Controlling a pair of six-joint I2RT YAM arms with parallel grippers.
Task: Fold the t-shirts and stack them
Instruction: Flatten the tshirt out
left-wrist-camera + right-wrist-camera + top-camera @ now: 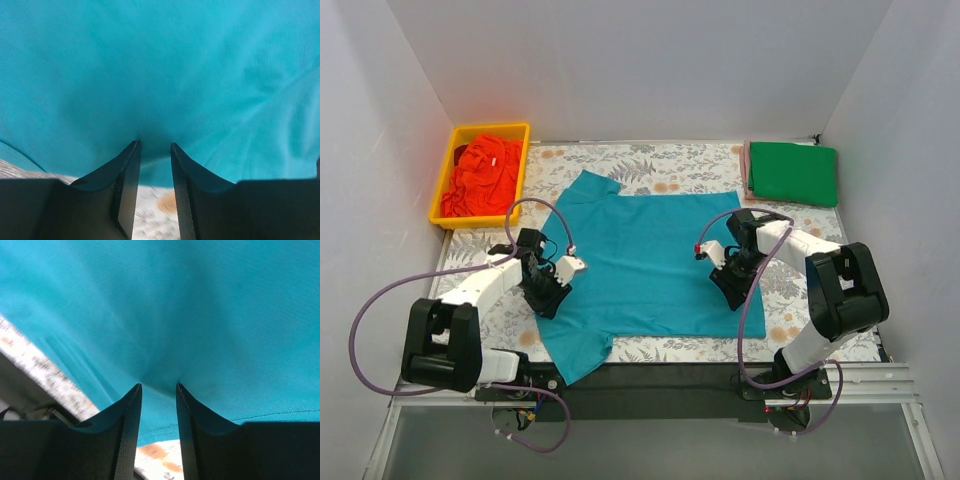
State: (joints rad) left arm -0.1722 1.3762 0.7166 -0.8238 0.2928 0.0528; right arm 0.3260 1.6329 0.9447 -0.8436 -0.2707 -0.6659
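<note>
- Left claw (155, 144): jaws nearly closed, none of the teal t-shirt (650, 260) held between the tips.
- Right claw (158, 386): same narrow gap, with cloth creases running into its tips, but it grips nothing either.
- The teal t-shirt lies spread on the floral sheet (670, 162) over the desk, claws at opposite ends.
- Folding looks about to begin; next, both ends need lifting together, evenly.
- Farther out, the green t-shirt (792, 172) sits folded far right and the orange-red t-shirt (485, 175) waits in the yellow bin (444, 190).

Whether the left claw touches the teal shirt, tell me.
Touching. Left wrist view: the left claw is down at the teal shirt, pinching nothing.
</note>
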